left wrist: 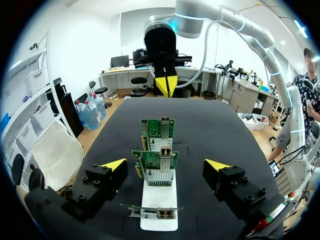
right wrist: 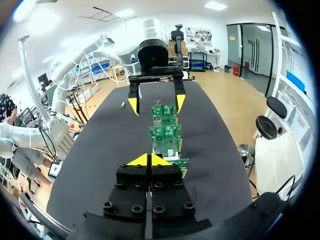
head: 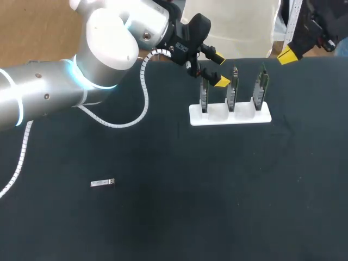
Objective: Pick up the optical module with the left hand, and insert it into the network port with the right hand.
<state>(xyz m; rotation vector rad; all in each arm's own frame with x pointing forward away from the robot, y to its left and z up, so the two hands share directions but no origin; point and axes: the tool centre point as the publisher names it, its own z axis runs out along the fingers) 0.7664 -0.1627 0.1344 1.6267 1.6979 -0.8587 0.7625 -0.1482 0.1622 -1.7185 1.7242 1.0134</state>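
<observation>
The optical module (head: 102, 183) lies flat on the desk (head: 163, 223), its long axis running side to side. It is well apart from my left gripper (head: 219, 69), which hangs wide open and empty beside the card rack (head: 230, 116). My right gripper (head: 287, 55), closed on nothing, is farther off.

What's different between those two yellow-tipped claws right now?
The left gripper is open, its fingers spread wide; the right gripper is shut, its tips pressed together. The left gripper sits at one end of the row of circuit cards, the right gripper at the opposite end, facing it. Both have black fingers with yellow tips, and both hold nothing.
</observation>
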